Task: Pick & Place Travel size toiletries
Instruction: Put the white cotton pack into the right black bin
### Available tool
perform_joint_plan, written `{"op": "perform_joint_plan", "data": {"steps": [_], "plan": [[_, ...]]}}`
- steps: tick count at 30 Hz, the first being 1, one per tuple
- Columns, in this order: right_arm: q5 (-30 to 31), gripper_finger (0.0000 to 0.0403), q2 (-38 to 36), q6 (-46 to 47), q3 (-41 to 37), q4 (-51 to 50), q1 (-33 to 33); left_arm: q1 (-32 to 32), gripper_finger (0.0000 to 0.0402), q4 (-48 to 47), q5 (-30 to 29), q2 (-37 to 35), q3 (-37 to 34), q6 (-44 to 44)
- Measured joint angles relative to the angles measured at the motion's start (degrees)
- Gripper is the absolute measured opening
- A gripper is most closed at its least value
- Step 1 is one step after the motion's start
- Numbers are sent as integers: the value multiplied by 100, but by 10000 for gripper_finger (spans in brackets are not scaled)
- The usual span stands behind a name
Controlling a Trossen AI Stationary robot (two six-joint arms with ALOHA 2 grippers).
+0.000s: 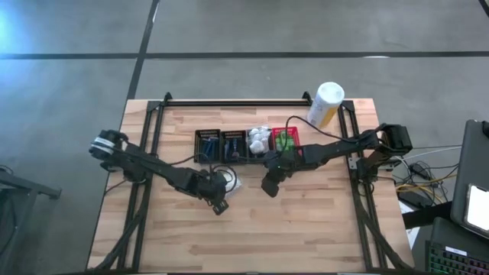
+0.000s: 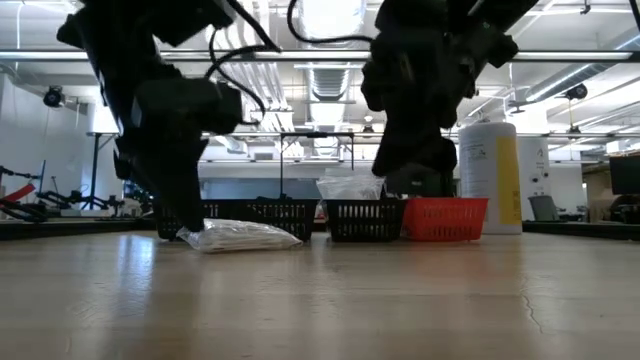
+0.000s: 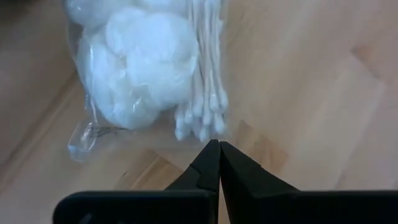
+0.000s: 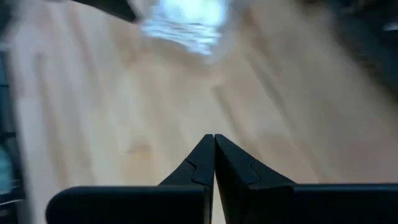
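Note:
A clear bag of white cotton balls and cotton swabs [image 1: 231, 182] [image 3: 149, 68] lies flat on the wooden table, in front of a row of baskets. My left gripper [image 1: 221, 206] [image 3: 218, 144] is shut and points steeply down, its tips just short of the swab ends at the bag's edge. My right gripper [image 1: 269, 189] [image 4: 214, 138] is shut with nothing in it and hangs above bare wood to the right of the bag. Dark tubes [image 1: 210, 145], white bundles [image 1: 258, 137] and green bottles [image 1: 284, 141] sit in the baskets. My left gripper's shut fingertips [image 3: 214, 152] stand at the edge of the bag's clear plastic [image 3: 205, 134], coming from above at a slant. Whether they touch it I cannot tell.
Three black mesh baskets [image 1: 233, 145] and a red one [image 2: 445, 218] stand side by side at the table's far middle. A tall white-and-yellow canister [image 1: 325, 105] stands at the far right. Bare wood lies toward the near edge.

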Motion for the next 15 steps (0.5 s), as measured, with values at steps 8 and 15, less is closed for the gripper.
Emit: {"op": "perform_joint_plan", "data": {"steps": [8,15], "plan": [[-51,9,0,340,0,490,223,-39,6,310,20,477,4,22],[-45,9,0,467,-2,478,232,-301,9,242,310,487,17,12]]}}
